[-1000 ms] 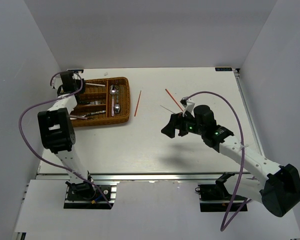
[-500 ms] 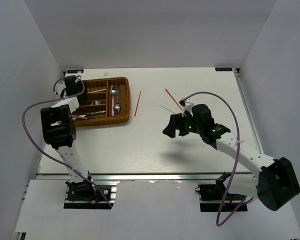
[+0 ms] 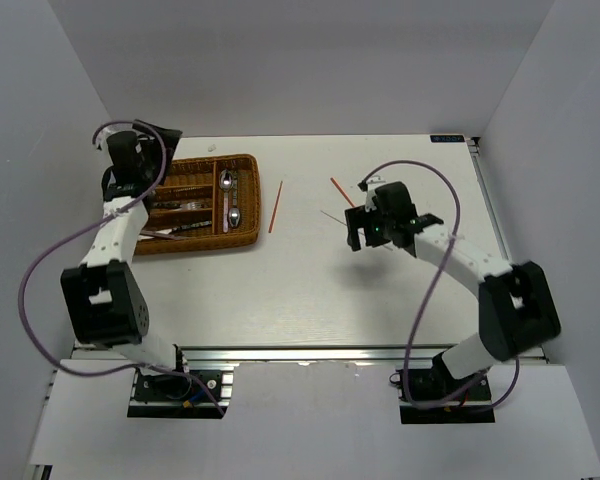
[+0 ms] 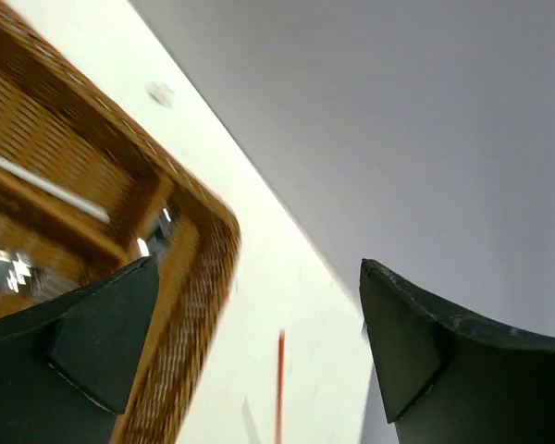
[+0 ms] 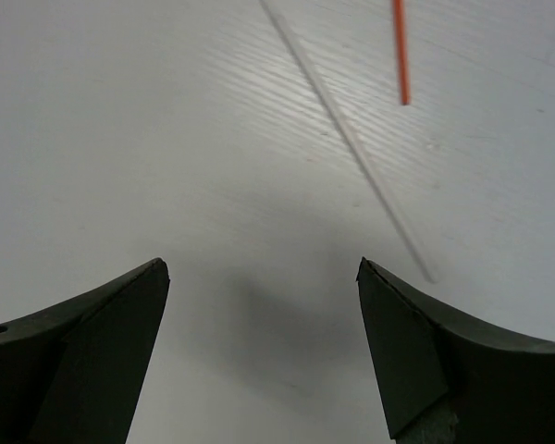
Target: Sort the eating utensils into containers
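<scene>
Chopstick (image 5: 400, 51), red-orange, lies on the table (image 5: 120, 139) ahead of your right gripper (image 5: 261, 268) — jaws spread, empty. Drop straddling it crosswise, then pinch mid-length. Left gripper (image 4: 259, 268) also spread, wicker tray (image 4: 203, 250) below it.

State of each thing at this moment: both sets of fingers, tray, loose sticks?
Left gripper: fingers open, empty.
Right gripper: fingers open, empty.
Wicker tray: partly filled with cutlery.
Chopstick beside tray: on table, unsorted.
Chopstick near right gripper: on table, unsorted.
Pale stick: lying on table.

Brown woven tray (image 3: 215, 158), red-orange chopstick (image 3: 275, 207)
</scene>
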Motion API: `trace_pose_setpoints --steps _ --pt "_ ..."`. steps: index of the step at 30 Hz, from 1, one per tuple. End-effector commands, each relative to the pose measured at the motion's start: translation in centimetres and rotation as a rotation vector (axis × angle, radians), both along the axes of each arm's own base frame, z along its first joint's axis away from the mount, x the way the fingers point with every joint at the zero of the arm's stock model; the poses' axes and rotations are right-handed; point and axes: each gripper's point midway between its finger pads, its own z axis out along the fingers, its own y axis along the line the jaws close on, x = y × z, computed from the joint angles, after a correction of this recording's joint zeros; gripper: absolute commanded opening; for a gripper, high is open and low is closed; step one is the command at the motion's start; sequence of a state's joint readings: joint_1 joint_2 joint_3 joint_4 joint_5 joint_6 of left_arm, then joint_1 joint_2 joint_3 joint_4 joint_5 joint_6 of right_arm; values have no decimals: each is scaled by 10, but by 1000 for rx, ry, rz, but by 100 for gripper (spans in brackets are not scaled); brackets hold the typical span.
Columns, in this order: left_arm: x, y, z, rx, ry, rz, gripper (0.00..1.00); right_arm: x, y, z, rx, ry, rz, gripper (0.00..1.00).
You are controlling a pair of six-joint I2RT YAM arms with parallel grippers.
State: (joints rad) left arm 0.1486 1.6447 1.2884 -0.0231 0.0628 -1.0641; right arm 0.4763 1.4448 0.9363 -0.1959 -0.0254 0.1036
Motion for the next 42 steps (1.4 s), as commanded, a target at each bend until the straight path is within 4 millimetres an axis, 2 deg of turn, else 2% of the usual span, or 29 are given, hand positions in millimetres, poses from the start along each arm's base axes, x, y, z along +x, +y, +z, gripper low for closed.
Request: trace_pose_setpoints --steps 1,2,3,4,5,6,7,8,9,11,15,16,19,21,22,25,27,28,30,31,33,34,37,38,39,42 --pt "-62 -60 8 205 27 -301 98 23 -40 -21 -222 67 -1 85" --pt "-82 -71 24 244 -12 -342 98 29 -46 -25 -232 81 -6 81" --pt "-103 -84 1 261 47 -392 98 33 -46 -40 -260 119 25 79" --pt "-116 -86 -4 313 52 -419 98 44 -46 -37 -266 111 29 77" --pt "-134 -100 6 346 13 -463 98 46 -52 -42 -288 137 28 74" --pt "-148 -107 -3 360 33 -499 98 49 -56 -55 -313 166 28 74" --pt "-160 -108 -23 379 63 -534 98 55 -57 -55 -320 161 36 72" --pt "-170 -113 -21 388 41 -567 98 57 -61 -59 -322 179 32 69" --pt "-181 -116 -36 397 72 -618 98 56 -59 -69 -311 208 44 67" --pt "-192 -117 -47 409 117 -657 98 53 -52 -79 -274 253 75 57" --pt "-198 -113 -43 466 123 -669 98 41 -51 -96 -265 309 78 35" --pt "-199 -113 -41 464 115 -668 98 37 -51 -99 -263 322 77 24" --pt "-198 -117 -37 447 97 -675 98 22 -50 -108 -265 353 97 12" --pt "-198 -118 -37 433 100 -669 98 11 -46 -111 -274 368 120 9" --pt "-198 -116 -37 430 104 -657 98 6 -37 -109 -279 361 150 1" --pt "-201 -120 -26 390 63 -638 98 -9 -10 -104 -267 347 235 0" --pt "-201 -126 -15 340 10 -631 98 -12 14 -87 -214 299 279 0" --pt "-202 -132 2 328 -67 -641 98 -14 28 -71 -161 263 307 0" --pt "-206 -143 7 241 -122 -658 98 -20 51 -48 -71 225 339 0" --pt "-211 -159 18 161 -205 -702 98 -20 68 -20 34 181 350 0" --pt "-216 -177 30 86 -298 -756 98 -27 87 6 149 157 350 0" --pt "-221 -194 40 66 -366 -804 98 -27 102 39 254 87 374 0" --pt "-227 -220 32 71 -354 -847 98 -52 128 80 451 86 384 0" --pt "-223 -223 27 85 -342 -834 98 -56 140 101 517 39 426 0" --pt "-225 -230 26 81 -341 -852 98 -69 149 111 554 46 447 0" --pt "-220 -242 25 60 -345 -868 98 -88 167 129 588 32 504 0"
